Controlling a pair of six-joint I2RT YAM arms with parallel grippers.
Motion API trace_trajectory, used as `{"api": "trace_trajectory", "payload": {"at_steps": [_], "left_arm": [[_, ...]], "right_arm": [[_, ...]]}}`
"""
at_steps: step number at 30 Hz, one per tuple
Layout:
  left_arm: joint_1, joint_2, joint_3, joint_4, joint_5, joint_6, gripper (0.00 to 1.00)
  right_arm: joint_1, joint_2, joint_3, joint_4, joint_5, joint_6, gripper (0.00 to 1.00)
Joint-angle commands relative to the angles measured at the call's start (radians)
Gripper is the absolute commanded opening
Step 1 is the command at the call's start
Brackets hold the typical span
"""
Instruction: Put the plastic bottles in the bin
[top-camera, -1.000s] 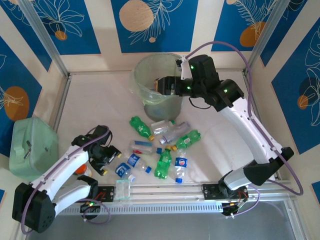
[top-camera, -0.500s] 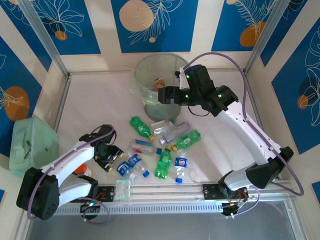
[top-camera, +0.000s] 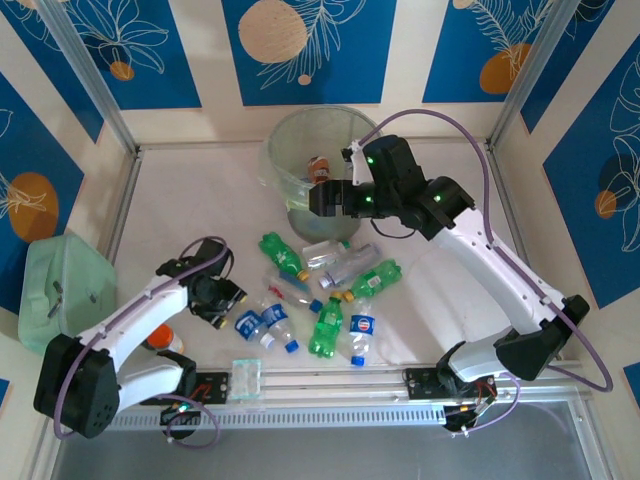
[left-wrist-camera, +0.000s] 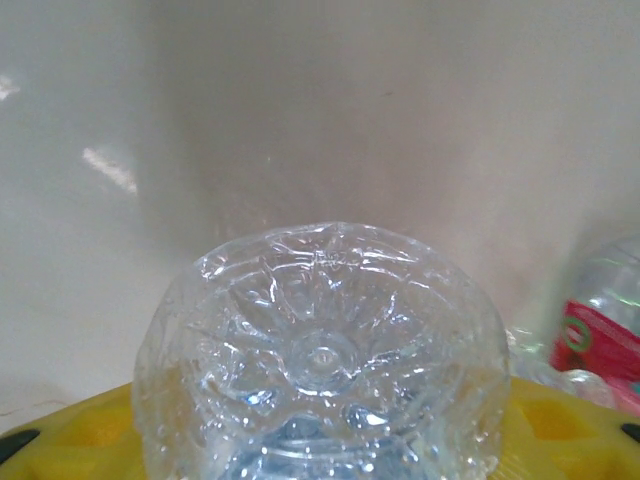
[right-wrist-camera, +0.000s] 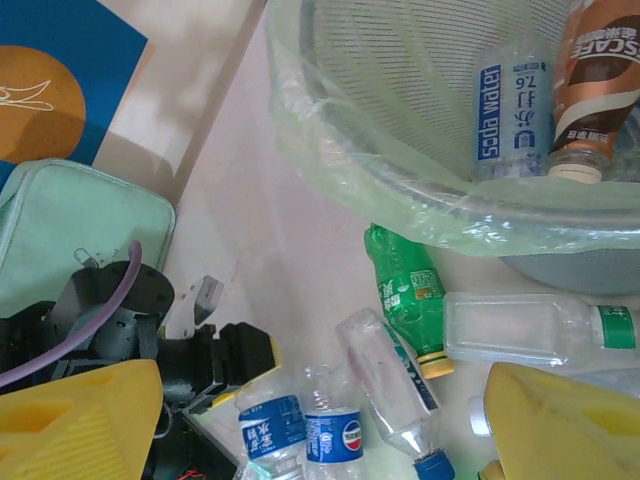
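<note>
Several plastic bottles lie in a loose heap on the table: green ones (top-camera: 282, 253) (top-camera: 325, 328), a clear one (top-camera: 345, 265) and blue-labelled ones (top-camera: 362, 335). My left gripper (top-camera: 226, 298) is closed on a bottle low on the table. Its yellow fingers (left-wrist-camera: 70, 430) flank the base of a clear blue-labelled bottle (left-wrist-camera: 320, 350) (top-camera: 247, 325). My right gripper (top-camera: 320, 197) (right-wrist-camera: 320, 430) is open and empty at the front rim of the bin (top-camera: 275, 150) (right-wrist-camera: 330, 150). A soda water bottle (right-wrist-camera: 500, 110) and a brown-labelled bottle (right-wrist-camera: 595, 80) lie in the bin.
A mint-green boxy container (top-camera: 60, 295) sits at the left edge. An orange-capped bottle (top-camera: 165, 340) lies under my left arm. A small clear box (top-camera: 245, 378) rests on the front rail. Frame posts and wall panels enclose the table.
My right gripper let a brown-labelled bottle drop into the bin and drew back to the front rim. My left gripper slid toward the back of the table onto the blue-labelled bottle's base, nudging the bottles beside it.
</note>
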Motion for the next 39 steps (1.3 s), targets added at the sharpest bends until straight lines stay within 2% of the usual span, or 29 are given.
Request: {"api": "trace_trajectory", "payload": {"at_steps": [1,6,9,13,17,25,28,31,35,39], "left_arm": [[-0.003,-0.043,0.111,-0.081,-0.062,0.067,0.49],[0.016,-0.047,0.296,-0.109,-0.074,0.151,0.49],[0.038,-0.047,0.378,-0.029,-0.029,0.182,0.48],[0.081,-0.051,0.432,0.191,0.087,0.167,0.48],[0.121,-0.039,0.452,0.463,0.223,0.103,0.48],[0.165,0.027,0.398,1.021,0.421,-0.149,0.47],[0.169,0.042,0.370,1.155,0.455,-0.201,0.46],[0.169,0.043,0.373,1.191,0.480,-0.196,0.46],[0.169,0.059,0.369,1.287,0.535,-0.232,0.46],[0.169,0.078,0.346,1.370,0.571,-0.276,0.46]], "right_arm": [[0.023,-0.033,0.018,0.038,-0.058,0.007,0.85],[0.060,-0.015,0.033,0.068,-0.152,0.004,0.85],[0.077,0.001,0.031,0.098,-0.229,0.012,0.85],[0.092,0.024,0.029,0.126,-0.304,0.023,0.86],[0.094,0.029,0.024,0.126,-0.303,0.031,0.86],[0.041,-0.009,-0.011,0.177,-0.332,0.086,0.86],[0.024,-0.022,-0.018,0.194,-0.330,0.100,0.86],[0.008,-0.026,-0.020,0.202,-0.336,0.109,0.86],[-0.014,-0.024,-0.019,0.215,-0.354,0.123,0.79],[-0.017,-0.017,-0.008,0.228,-0.365,0.126,0.66]]}}
